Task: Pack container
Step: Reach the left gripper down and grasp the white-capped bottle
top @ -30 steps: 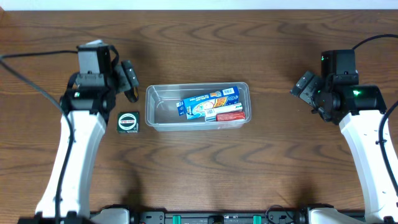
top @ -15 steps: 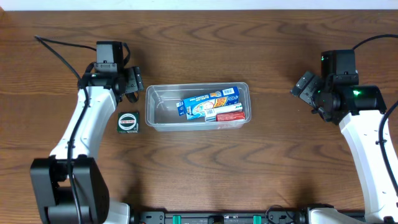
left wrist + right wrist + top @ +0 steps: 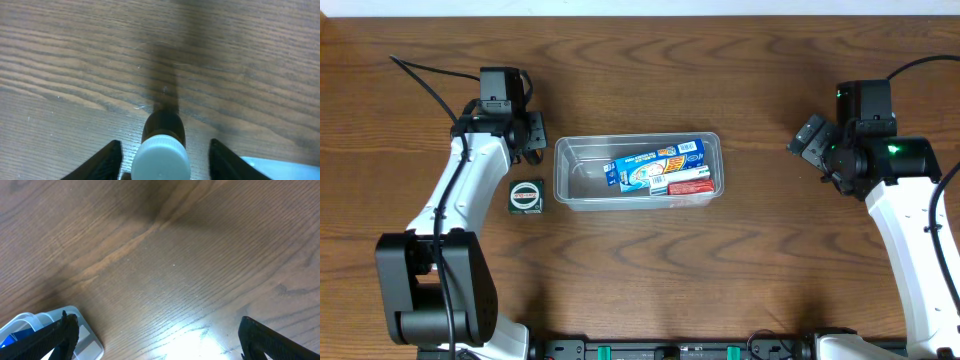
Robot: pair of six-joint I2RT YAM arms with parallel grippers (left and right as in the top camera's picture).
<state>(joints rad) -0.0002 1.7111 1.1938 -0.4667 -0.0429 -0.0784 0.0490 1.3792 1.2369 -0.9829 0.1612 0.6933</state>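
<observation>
Overhead | container [image 3: 638, 170]: clear rimmed tub, rounded corners, just beside my left gripper [image 3: 528, 135], well apart from my right gripper [image 3: 810, 138] | inside: blue box [image 3: 655, 163], red pack [image 3: 690, 186] beside it, print unreadable | left jaws spread, white-capped dark bottle [image 3: 162, 150] between them | right jaws wide open

Brown wood-grain desk [image 3: 640, 280]. The clear plastic rectangular container [image 3: 578, 182] shows a blue cardboard box [image 3: 657, 162] with orange print and a red-and-white packet [image 3: 688, 186]. Between the left end effector's [image 3: 165, 142] black fingers [image 3: 107, 160]: a dark bottle [image 3: 164, 125], white cap.
</observation>
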